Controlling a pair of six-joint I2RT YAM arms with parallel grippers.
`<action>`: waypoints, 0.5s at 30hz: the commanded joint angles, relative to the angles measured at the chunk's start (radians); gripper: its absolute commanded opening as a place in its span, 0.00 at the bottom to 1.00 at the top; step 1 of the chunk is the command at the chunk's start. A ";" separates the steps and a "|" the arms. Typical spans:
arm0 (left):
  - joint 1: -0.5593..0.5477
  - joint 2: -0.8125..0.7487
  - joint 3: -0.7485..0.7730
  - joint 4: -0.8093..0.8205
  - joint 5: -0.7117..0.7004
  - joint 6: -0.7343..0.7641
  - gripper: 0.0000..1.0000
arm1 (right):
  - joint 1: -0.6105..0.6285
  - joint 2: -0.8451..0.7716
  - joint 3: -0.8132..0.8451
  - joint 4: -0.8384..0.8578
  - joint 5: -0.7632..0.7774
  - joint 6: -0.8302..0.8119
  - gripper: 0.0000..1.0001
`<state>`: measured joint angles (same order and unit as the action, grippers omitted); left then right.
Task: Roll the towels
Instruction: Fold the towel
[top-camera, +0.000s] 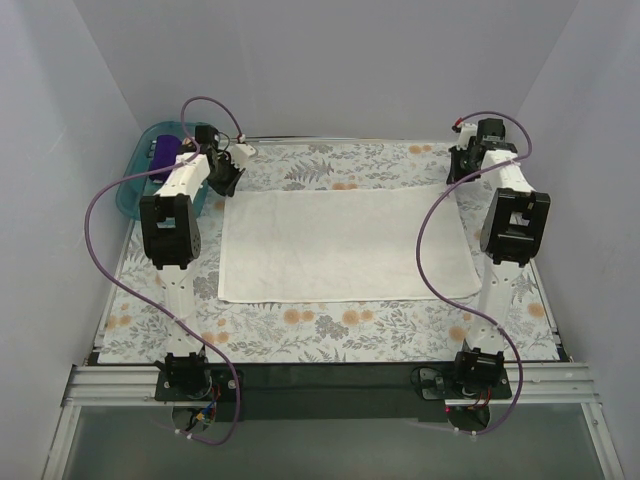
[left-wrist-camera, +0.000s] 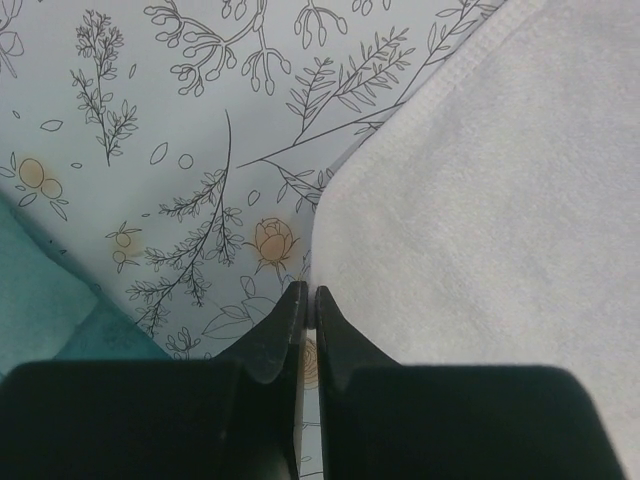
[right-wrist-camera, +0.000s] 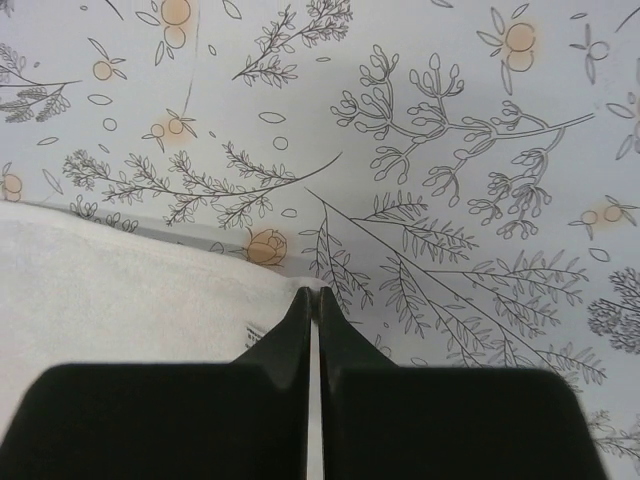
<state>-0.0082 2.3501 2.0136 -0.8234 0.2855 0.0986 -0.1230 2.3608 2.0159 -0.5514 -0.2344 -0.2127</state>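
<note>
- One white towel (top-camera: 345, 245) lies spread flat across the middle of the floral sheet (top-camera: 330, 325). Its long axis runs left to right, and its far edge is level with both grippers.
- Your left gripper (left-wrist-camera: 308, 298) sits at the towel's far-left corner, fingers pinched shut on the hem. The cloth spreads away to its right.
- Your right gripper (right-wrist-camera: 312, 292) mirrors it at the far-right corner, fingers clenched on the very tip of the cloth. The towel runs off to its left.
- Each arm has its own corner, and the whole towel lies on the near side of the fingers. By my judgement the roll must travel from the far edge toward the arm bases, across the short axis, so keep both hands in step.
- A dark purple towel (top-camera: 165, 152) rests in the teal tray (top-camera: 135, 195) at the sheet's far-left corner, just beside your left arm.
- The right arm's purple cable (top-camera: 425, 255) loops over the towel's right end and may drag on the cloth.
</note>
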 joint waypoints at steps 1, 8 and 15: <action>0.007 -0.090 0.030 -0.010 0.049 0.024 0.00 | -0.021 -0.118 0.017 -0.004 -0.043 -0.019 0.01; 0.050 -0.196 -0.038 -0.028 0.090 0.130 0.00 | -0.044 -0.213 -0.026 -0.036 -0.066 -0.073 0.01; 0.132 -0.319 -0.111 -0.138 0.268 0.303 0.00 | -0.085 -0.331 -0.131 -0.082 -0.100 -0.146 0.01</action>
<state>0.0750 2.1582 1.9335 -0.8902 0.4511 0.2829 -0.1783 2.0987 1.9167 -0.6003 -0.3157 -0.2993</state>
